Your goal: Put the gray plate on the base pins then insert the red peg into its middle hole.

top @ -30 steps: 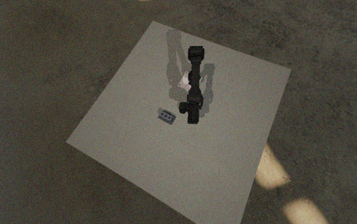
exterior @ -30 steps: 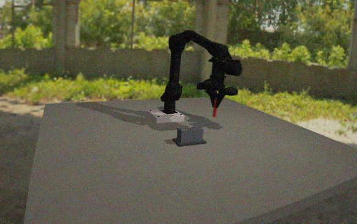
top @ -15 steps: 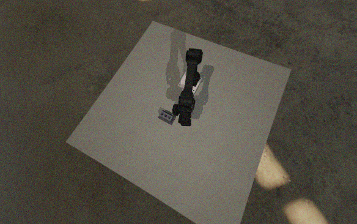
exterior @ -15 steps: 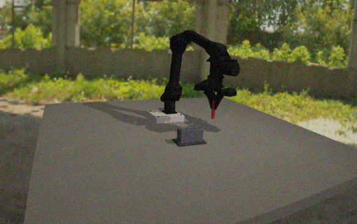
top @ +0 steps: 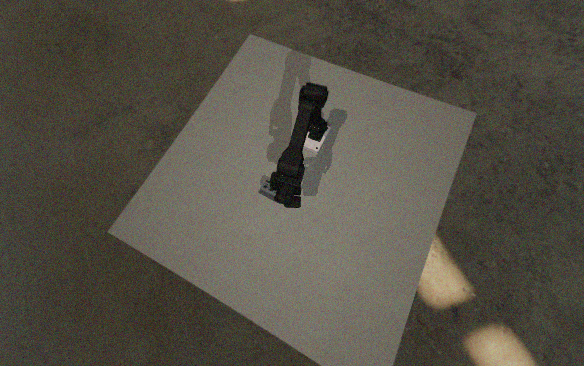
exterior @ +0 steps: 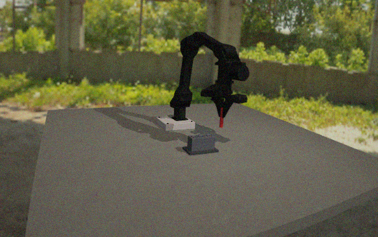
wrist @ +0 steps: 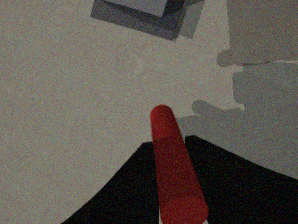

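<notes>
The gripper (exterior: 222, 114) (wrist: 169, 144) is shut on the red peg (exterior: 221, 122) (wrist: 172, 162). The peg hangs roughly upright, its lower end free in the air above the table. In the exterior view it is behind and to the right of the gray base (exterior: 202, 146) (wrist: 127, 23) (top: 267, 192). The base stands on the table, its top looking level; plate and base are hard to tell apart there. In the top view the arm covers part of the base and the peg is hidden. The wrist view shows only a corner of the base, at its top edge. The middle hole cannot be made out.
The arm's white mount (top: 314, 142) (exterior: 177, 124) stands on the gray table top (top: 225, 150) (exterior: 113, 181), behind the base in the exterior view. Shadows of the arm fall on the table around the mount and beside the base. The table's edges are far from the base.
</notes>
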Controlling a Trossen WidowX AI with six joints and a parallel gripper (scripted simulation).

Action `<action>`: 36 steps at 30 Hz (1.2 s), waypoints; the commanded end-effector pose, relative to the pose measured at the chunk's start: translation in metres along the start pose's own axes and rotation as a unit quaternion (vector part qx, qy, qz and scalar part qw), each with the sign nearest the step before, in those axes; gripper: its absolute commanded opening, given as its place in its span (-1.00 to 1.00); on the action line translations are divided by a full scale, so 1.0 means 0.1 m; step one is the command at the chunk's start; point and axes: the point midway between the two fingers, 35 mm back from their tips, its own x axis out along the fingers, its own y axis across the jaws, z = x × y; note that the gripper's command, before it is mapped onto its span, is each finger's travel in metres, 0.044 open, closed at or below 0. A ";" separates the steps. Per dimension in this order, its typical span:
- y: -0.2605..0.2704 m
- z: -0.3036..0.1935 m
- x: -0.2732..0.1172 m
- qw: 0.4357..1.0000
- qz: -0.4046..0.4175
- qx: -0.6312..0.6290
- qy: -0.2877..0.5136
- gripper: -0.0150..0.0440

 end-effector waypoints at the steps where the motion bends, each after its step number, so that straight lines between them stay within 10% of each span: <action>1: 0.01 0.11 0.02 1.000 -0.005 -0.001 0.000 -0.49; 36: -0.11 1.09 0.02 1.000 -0.006 0.000 -0.004 -0.49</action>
